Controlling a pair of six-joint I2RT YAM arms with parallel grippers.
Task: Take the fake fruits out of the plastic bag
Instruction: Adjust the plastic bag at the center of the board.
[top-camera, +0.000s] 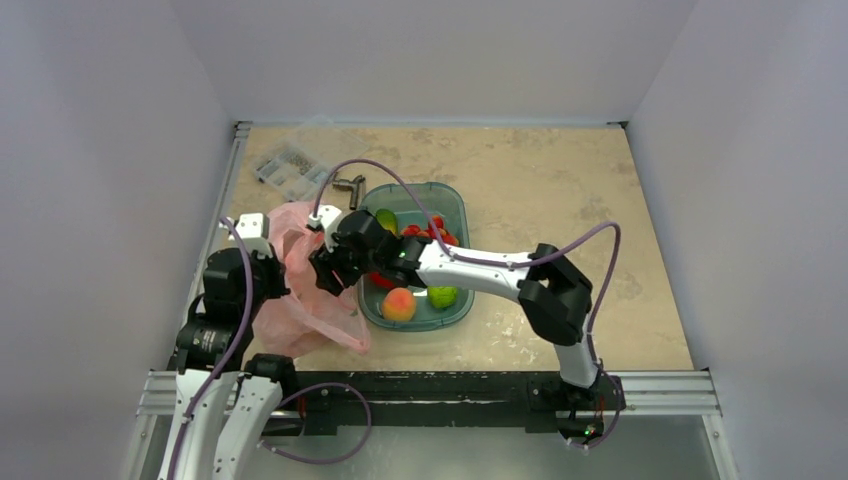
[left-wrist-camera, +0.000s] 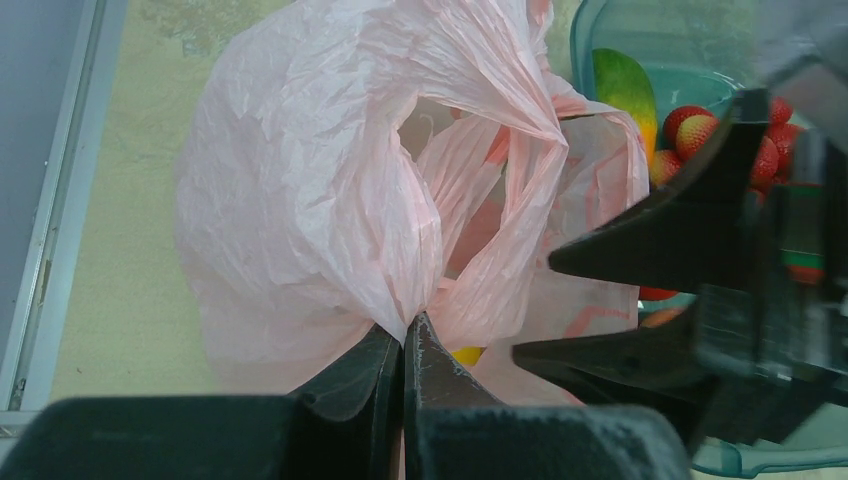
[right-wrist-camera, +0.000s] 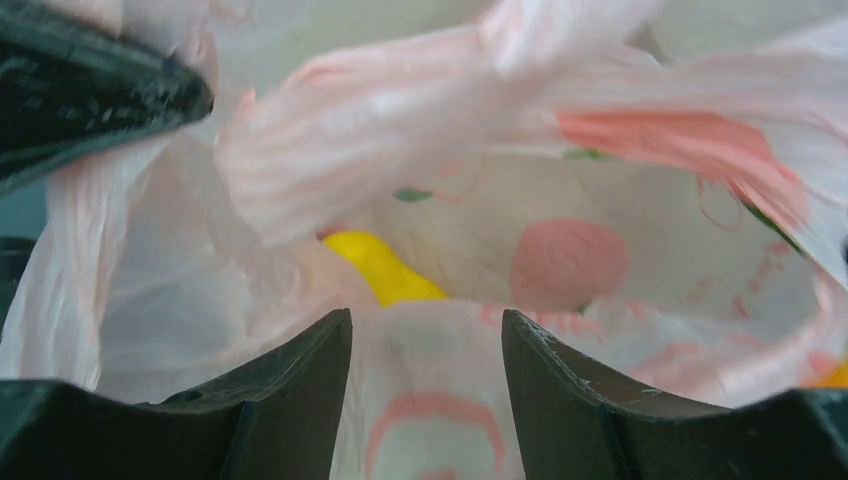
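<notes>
Near the tabletop's left edge, toward the near side: plastic bag (top-camera: 300, 305) is held up by the left gripper (left-wrist-camera: 407, 335), jaws pinched together on a fold of film. Judged purpose: keep the mouth raised and gaping. Right gripper (right-wrist-camera: 425, 322) sits at that mouth, jaws apart, gripping nothing. 1 yellow fruit (right-wrist-camera: 385, 270) lies inside, just beyond its fingers. Peach-orange fruit (top-camera: 399, 303), green fruit (top-camera: 442, 296) and red bunch (top-camera: 430, 232) lie in the teal tub (top-camera: 452, 205), touching the bag's right side. Likely next: reach deeper and close on the yellow fruit.
</notes>
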